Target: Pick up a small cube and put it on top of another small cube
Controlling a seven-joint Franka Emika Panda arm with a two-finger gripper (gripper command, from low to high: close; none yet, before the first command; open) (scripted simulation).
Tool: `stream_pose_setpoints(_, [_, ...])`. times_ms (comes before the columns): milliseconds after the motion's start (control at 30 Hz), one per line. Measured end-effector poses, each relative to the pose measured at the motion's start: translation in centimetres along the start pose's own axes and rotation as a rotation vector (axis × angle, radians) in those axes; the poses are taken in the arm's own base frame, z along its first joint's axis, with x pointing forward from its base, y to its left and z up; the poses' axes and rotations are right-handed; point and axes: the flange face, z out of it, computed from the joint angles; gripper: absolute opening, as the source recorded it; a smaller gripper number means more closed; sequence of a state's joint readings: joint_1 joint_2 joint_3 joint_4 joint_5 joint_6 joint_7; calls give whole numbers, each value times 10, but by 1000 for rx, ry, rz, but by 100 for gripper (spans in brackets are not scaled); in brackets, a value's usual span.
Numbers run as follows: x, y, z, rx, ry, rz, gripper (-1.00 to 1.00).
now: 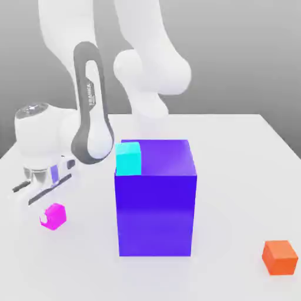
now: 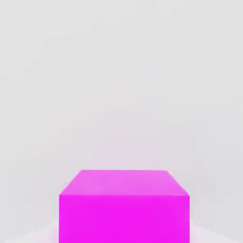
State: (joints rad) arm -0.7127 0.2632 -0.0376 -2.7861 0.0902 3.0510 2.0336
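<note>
The small cube (image 1: pixel 53 216) is plain magenta and lies on the white table at the exterior view's left. My gripper (image 1: pixel 49 206) hangs straight over it from the white hand and is not yet shut on the small cube. In the hand view the same cube (image 2: pixel 124 209) sits very close, with its top face and one side showing. A small cyan cube (image 1: pixel 128 159) rests on the top corner of the big blue-violet block (image 1: pixel 156 200), to the exterior view's right of my hand.
A small orange cube (image 1: pixel 280 257) lies on the white table (image 1: pixel 235 176) near the front, at the exterior view's right. The tall blue-violet block stands between the magenta cube and the orange one. The arm's white links rise behind the block.
</note>
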Motion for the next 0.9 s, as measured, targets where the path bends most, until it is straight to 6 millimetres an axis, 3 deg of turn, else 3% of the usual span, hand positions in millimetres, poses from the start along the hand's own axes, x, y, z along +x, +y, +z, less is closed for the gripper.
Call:
stream_pose_setpoints(200, [-2,0,-50,-1,0,-1,-100])
stream_pose_setpoints(233, [-11,-2,-53,2,2,-26,-100])
stream_pose_setpoints(400, [-91,-15,-67,42,-1,-277,-100])
stream_pose_setpoints(567, [-184,-8,-82,87,-15,-560,-100])
stream_pose_setpoints(633, [-231,18,-87,92,-18,-725,-100])
stream_pose_setpoints(733, [-296,75,-92,92,-23,-980,-100])
stream_pose_setpoints(800, [-330,117,-96,91,-28,-1133,-100])
stream_pose_setpoints(900, [-366,184,-99,81,-31,-1343,-100])
